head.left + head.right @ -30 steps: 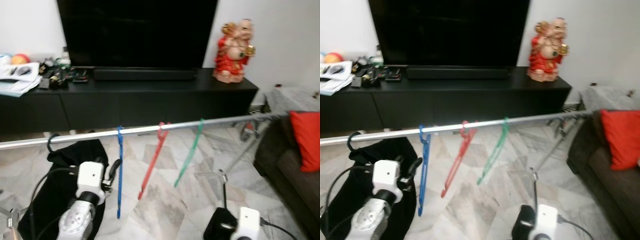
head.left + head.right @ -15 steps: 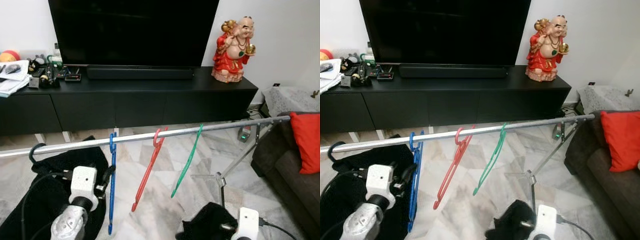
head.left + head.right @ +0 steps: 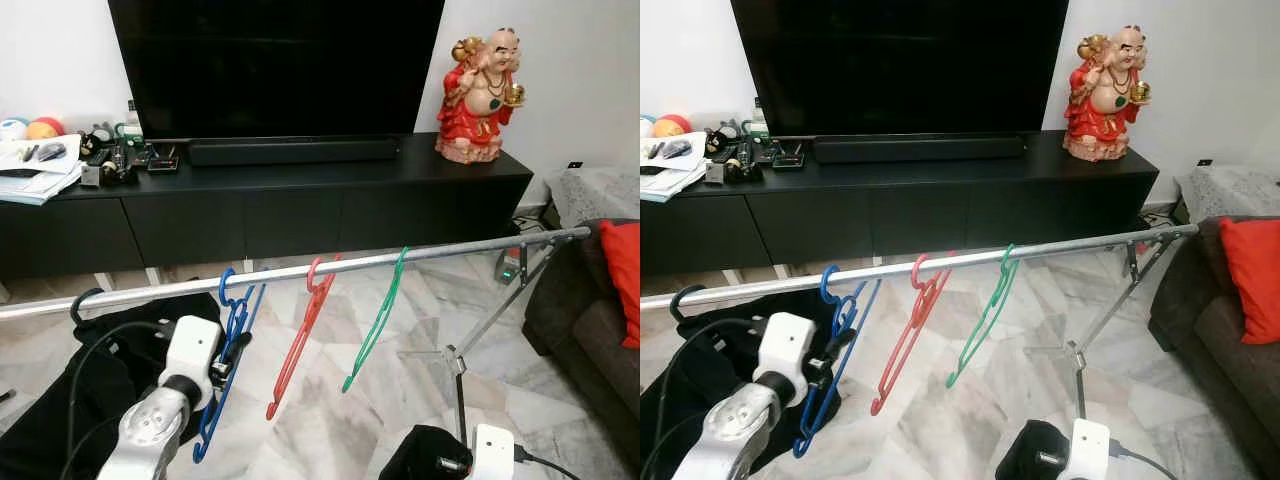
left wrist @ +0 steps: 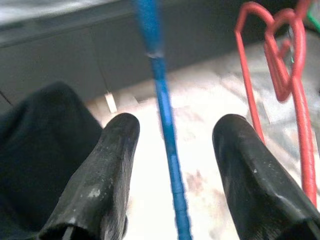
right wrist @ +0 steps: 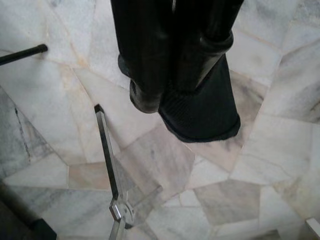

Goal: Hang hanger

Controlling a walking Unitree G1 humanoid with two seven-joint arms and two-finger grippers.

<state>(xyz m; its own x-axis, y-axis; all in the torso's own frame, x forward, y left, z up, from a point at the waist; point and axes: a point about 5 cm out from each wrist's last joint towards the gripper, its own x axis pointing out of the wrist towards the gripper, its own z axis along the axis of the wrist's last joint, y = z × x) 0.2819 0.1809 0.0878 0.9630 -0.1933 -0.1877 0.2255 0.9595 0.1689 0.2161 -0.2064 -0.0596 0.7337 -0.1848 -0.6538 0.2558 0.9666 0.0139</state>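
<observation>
Blue hanger (image 3: 228,345) has its hook over the silver rail (image 3: 300,272), the landmark here; the body hangs below the rail and slants toward the robot's left. Red hanger (image 3: 300,340) hangs next along the rail toward the right, green hanger (image 3: 375,320) beyond it. A black hook (image 3: 82,300) sits on the rail further left, above a dark garment (image 3: 70,400).

Left gripper (image 4: 172,165): fingers (image 4: 107,165) spread, one on each side of the blue hanger's bar. In the left wrist view a gap shows between each pad and the bar, so nothing is pinched. Position: just below the rail, beside the blue hanger's body.

Right gripper (image 5: 172,65): low, well below the rail, pointing at the marble floor (image 5: 210,195); fingers pressed together, with something dark at the tips that I cannot identify. One foot of the rail's stand (image 5: 112,165) lies near it.

Judgement: hang looks done, release step in hand.

Risks:
- Pulling the left gripper out crooked could catch the bar and lift the hook off the rail.
- A sideways drag would swing the blue hanger into the red one, which hangs close by.
- Arm cable runs close below the rail; possible snag.
</observation>
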